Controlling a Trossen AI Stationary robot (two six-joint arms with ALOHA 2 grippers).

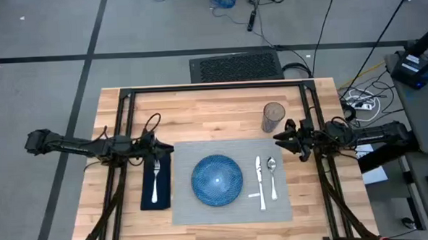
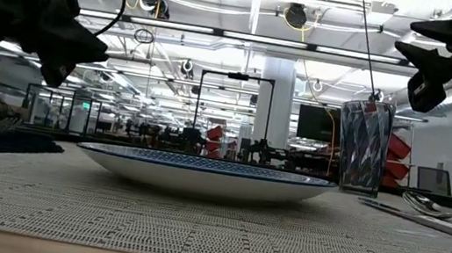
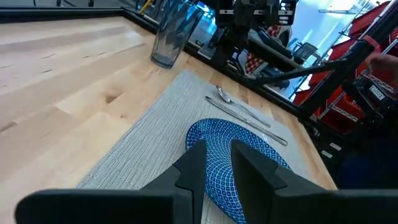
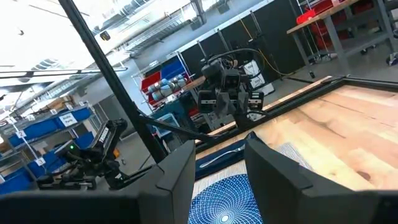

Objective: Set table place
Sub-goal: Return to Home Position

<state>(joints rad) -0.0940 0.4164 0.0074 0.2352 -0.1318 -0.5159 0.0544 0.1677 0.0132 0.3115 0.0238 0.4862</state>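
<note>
I see the grey placemat [image 1: 232,209] lying flat on the worktop [image 1: 199,113]. The blue plate [image 1: 217,181] sits at its centre, with the knife [image 1: 260,182] and spoon [image 1: 272,177] side by side to its right. The cup [image 1: 273,117] stands upright on bare wood just off the mat's upper right corner. A fork [image 1: 155,182] lies on the navy napkin [image 1: 146,199], just beside the mat's left edge. My left pincer [image 1: 168,148] hovers above the napkin's upper end, narrowly parted and empty. The right pincer [image 1: 278,137] hangs near the cup, parted wider, holding nothing.
</note>
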